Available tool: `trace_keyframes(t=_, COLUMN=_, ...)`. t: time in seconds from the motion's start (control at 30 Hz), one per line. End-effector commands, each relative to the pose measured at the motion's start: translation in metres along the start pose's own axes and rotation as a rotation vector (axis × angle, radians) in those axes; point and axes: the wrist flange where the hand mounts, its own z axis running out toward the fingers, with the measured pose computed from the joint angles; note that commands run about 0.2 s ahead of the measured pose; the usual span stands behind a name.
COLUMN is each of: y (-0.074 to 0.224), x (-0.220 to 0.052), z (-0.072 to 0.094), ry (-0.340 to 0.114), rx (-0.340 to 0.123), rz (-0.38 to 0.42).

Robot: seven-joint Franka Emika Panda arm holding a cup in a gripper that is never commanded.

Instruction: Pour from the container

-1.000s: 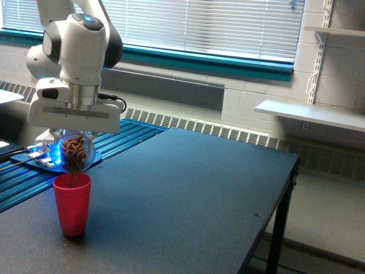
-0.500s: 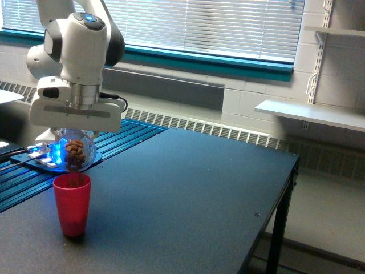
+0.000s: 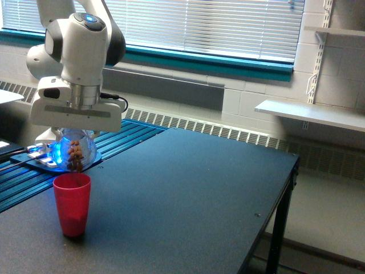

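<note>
Above one red cup (image 3: 72, 204), fingers (image 3: 74, 132) grip one clear container (image 3: 74, 151) of brown bits.

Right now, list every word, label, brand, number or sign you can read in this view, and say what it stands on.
None can be read.
White robot arm: no legible marking.
Opaque red plastic cup: plain, no print.
Small clear plastic cup of brown bits, held under the tool: no label visible.
Dark tabletop: no text.
</note>
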Motion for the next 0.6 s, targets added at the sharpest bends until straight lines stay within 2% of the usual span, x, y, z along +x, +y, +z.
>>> trace_keyframes(t=0.03, y=-0.0019, x=0.0003, z=-0.0038, ry=-0.018, rx=0.005, rz=0.013)
trace_keyframes(t=0.6, y=0.0012, x=0.0021, z=-0.0043, ry=-0.041, rx=-0.01, rz=0.028)
